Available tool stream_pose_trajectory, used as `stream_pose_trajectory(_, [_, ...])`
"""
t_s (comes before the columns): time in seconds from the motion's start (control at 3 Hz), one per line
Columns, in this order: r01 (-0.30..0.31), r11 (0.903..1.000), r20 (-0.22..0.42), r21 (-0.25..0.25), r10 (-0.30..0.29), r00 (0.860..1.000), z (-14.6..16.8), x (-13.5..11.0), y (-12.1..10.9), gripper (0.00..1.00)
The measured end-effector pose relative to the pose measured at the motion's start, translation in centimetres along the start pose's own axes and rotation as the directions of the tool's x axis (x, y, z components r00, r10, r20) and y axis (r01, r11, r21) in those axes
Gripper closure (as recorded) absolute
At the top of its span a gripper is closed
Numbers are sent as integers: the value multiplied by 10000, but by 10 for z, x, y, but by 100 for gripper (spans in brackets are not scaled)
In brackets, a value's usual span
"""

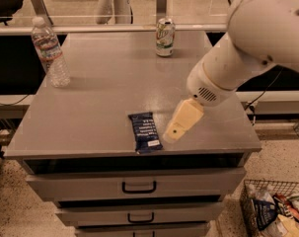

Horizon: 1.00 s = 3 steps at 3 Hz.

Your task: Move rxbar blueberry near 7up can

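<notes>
The rxbar blueberry (144, 131), a flat navy-blue wrapper with white text, lies near the front edge of the grey cabinet top (109, 88). The 7up can (165, 37) stands upright at the back edge, right of centre. My gripper (174, 128) hangs from the white arm that reaches in from the upper right. Its cream-coloured end is just to the right of the bar, close above the surface. It holds nothing that I can see.
A clear plastic water bottle (51, 53) stands at the back left of the top. Drawers (139, 185) with black handles are below the front edge. A wire basket of packets (272, 210) sits on the floor at the lower right.
</notes>
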State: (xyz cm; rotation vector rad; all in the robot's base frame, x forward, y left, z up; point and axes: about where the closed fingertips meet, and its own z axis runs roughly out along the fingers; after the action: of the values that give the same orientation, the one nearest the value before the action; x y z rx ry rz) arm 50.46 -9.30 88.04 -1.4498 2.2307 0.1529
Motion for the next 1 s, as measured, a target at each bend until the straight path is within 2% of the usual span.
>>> stream_pose_trajectory(0.33, [-459, 9988, 14, -163, 459, 9989, 33, -9, 16, 0])
stream_pose_trajectory(1.0, [-486, 9972, 118, -562, 493, 9987, 62, -34, 54, 0])
